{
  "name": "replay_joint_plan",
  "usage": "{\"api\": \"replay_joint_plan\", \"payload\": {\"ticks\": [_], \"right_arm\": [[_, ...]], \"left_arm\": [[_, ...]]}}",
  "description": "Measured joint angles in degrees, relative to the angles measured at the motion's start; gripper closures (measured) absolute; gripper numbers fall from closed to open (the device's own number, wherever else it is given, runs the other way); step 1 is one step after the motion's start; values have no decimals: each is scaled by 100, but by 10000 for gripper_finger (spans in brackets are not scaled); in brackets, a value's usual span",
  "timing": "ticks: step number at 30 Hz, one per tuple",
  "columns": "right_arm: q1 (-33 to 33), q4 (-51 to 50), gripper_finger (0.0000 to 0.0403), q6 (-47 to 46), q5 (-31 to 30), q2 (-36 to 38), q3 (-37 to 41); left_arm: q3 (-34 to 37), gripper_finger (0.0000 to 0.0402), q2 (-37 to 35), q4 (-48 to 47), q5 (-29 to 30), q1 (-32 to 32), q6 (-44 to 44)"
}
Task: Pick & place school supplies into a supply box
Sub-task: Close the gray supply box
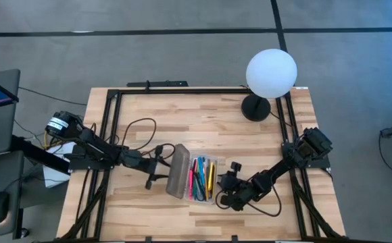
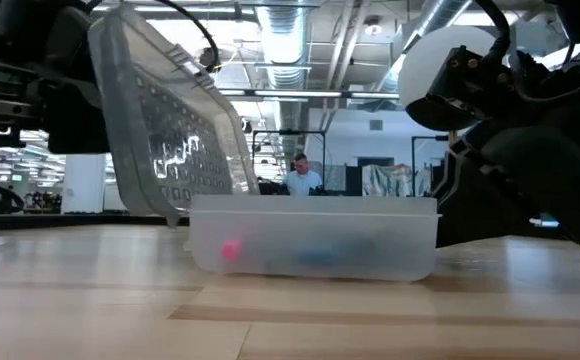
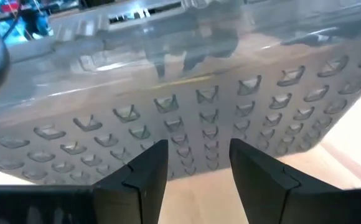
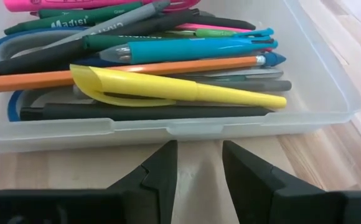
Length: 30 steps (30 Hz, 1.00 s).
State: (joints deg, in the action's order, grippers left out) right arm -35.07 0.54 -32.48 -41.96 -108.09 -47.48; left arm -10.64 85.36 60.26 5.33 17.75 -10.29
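The supply box (image 1: pixel 203 181) sits near the middle of the table (image 1: pixel 203 115), its long axis running from the near edge toward the far one, with pens (image 4: pixel 168 87) piled inside along that same axis, a yellow one (image 4: pixel 180 92) on top. Its dotted lid (image 1: pixel 178 171) stands tilted open on the left side. The left gripper (image 3: pixel 196 165) hangs just beside that lid's outer face, fingers spread and holding nothing. The right gripper (image 4: pixel 196 168) faces the box's right wall, fingers apart and empty too. No supplies appear loose on the table, so the filling looks done; closing the lid would likely fall to the left arm, which is nearer.
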Motion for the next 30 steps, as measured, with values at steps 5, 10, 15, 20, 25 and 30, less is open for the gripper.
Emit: {"api": "replay_joint_plan", "payload": {"ticks": [5, 10, 15, 20, 25, 30], "right_arm": [[49, 43, 282, 181, -2, 0, 0], [208, 287, 282, 549, 15, 0, -2], [422, 370, 282, 912, 47, 0, 0], [766, 563, 282, 1151, 183, 0, -1], [942, 522, 282, 1017, 282, 0, -2], [861, 74, 282, 772, 4, 113, -1]], "left_arm": [[-168, 233, 0, 22, 7, -2, -161], [-460, 233, 0, -100, 2, -2, -359], [-713, 233, 0, -370, -42, -4, -408], [-963, 233, 0, -877, 13, -58, -290], [-1059, 233, 2, -978, 42, -162, -152], [-1059, 233, 2, -1172, 211, -201, -88]]}}
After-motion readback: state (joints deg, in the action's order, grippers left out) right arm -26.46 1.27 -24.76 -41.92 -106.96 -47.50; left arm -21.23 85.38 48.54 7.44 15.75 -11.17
